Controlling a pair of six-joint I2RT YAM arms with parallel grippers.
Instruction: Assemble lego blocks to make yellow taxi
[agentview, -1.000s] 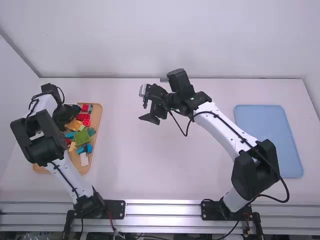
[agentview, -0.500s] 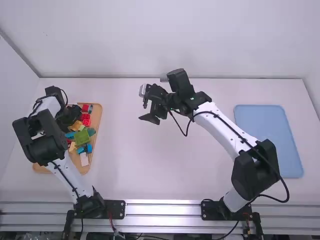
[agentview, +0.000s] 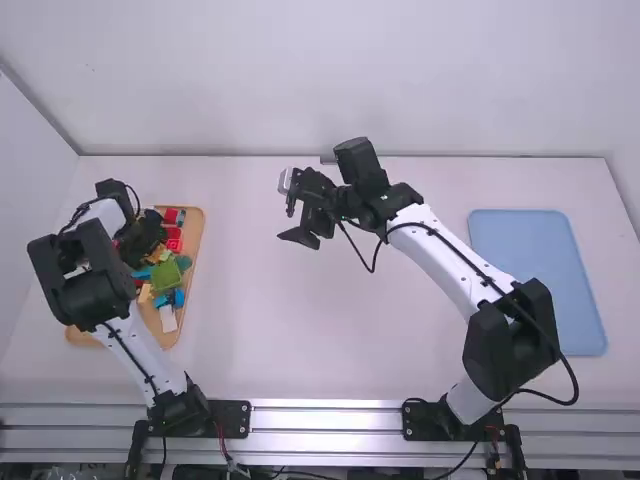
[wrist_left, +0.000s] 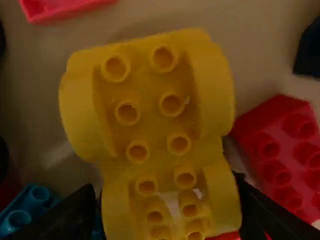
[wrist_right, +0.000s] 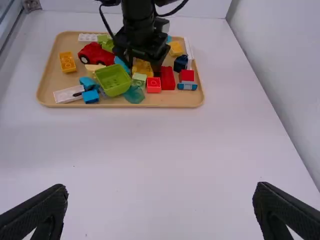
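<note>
At the tray (wrist_right: 175, 101), the left gripper (agentview: 141, 243) stands half open astride a lengthwise, tubes-up yellow block (wrist_left: 149, 110).

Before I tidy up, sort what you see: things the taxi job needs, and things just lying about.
Likely for the taxi, by color:
- yellow piece at the left gripper
- yellow block in the tray
- tray, holding the parts

Seemingly just lying about:
- red car
- green open-topped block
- blue mat
</note>
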